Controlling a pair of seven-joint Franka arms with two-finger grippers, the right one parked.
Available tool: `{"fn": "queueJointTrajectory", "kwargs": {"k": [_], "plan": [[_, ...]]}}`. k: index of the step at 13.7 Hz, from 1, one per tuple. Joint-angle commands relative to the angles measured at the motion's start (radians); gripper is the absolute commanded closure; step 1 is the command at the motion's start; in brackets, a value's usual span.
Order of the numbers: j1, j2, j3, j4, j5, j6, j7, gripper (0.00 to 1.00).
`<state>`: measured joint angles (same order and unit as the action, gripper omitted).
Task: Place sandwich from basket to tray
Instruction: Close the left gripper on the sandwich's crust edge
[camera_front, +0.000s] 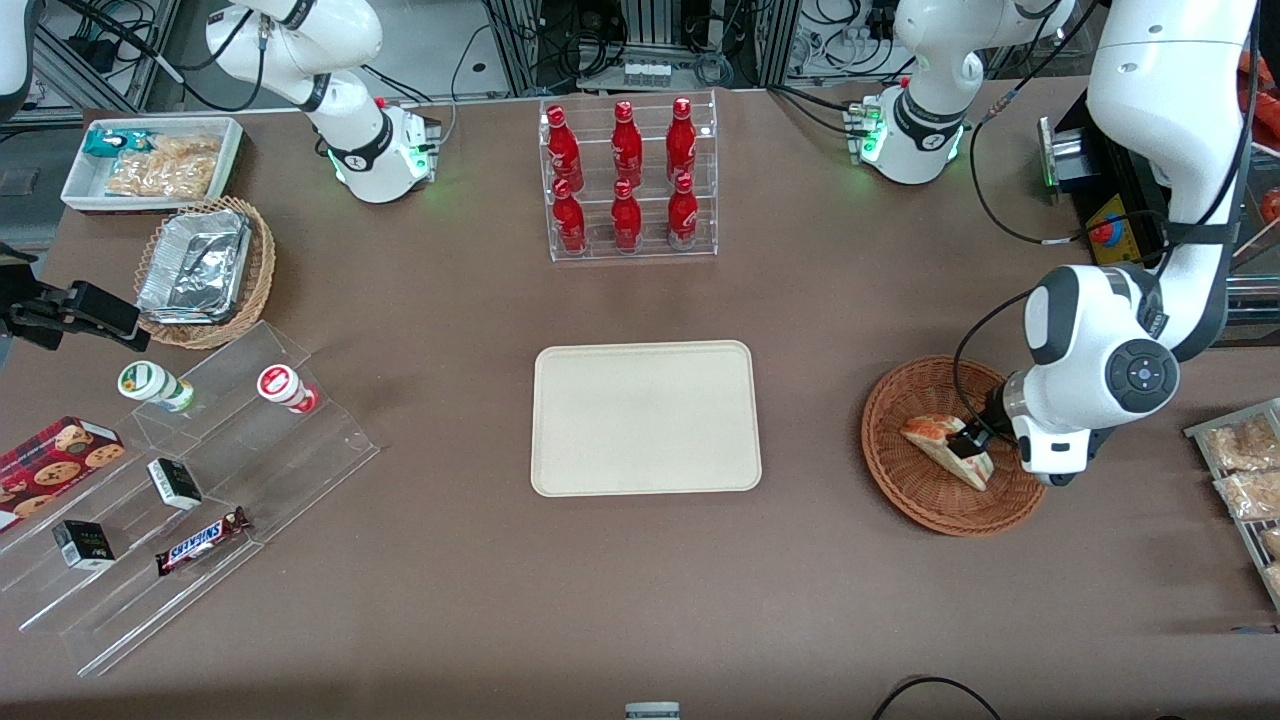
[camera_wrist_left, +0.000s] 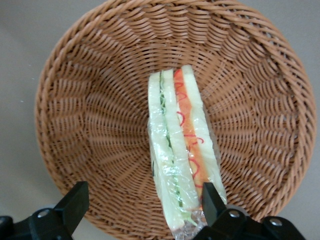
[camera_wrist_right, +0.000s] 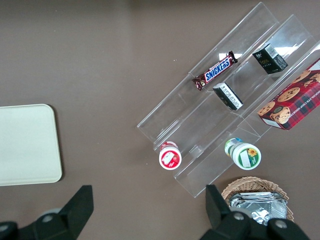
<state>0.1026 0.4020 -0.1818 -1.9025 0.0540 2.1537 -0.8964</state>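
Observation:
The sandwich (camera_front: 938, 442), a plastic-wrapped wedge with pale bread and red, orange and green layers (camera_wrist_left: 180, 150), lies in the reddish-brown wicker basket (camera_front: 900, 480) toward the working arm's end of the table. My gripper (camera_front: 970, 448) is above the basket (camera_wrist_left: 90, 100) and open (camera_wrist_left: 144, 202). The wide end of the sandwich sits below the fingers, nearer to one finger (camera_wrist_left: 212, 197), with a broad gap to the other finger (camera_wrist_left: 75, 200). The cream-beige tray (camera_front: 645, 418) lies bare at the table's middle, beside the basket.
A clear rack of red bottles (camera_front: 627, 180) stands farther from the front camera than the tray. Bagged snacks (camera_front: 1245, 470) lie beside the basket. At the parked arm's end are stepped acrylic shelves (camera_front: 200, 470), a tan basket of foil trays (camera_front: 200, 270) and a white snack bin (camera_front: 150, 165).

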Motion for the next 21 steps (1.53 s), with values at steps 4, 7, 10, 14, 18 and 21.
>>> {"fn": "queueJointTrajectory", "kwargs": {"k": [4,7,10,14,18,21], "plan": [[-0.008,-0.002,0.001,0.051,-0.01,-0.005,-0.036,0.0],[-0.015,0.026,-0.001,0.048,-0.008,0.009,-0.087,0.0],[-0.021,0.076,-0.001,0.039,-0.01,0.061,-0.091,0.0],[-0.034,0.112,0.001,0.036,-0.008,0.074,-0.091,0.06],[-0.043,0.086,-0.001,0.051,0.007,0.057,-0.082,0.88],[-0.093,0.063,-0.001,0.092,0.009,-0.017,-0.029,0.88]]}}
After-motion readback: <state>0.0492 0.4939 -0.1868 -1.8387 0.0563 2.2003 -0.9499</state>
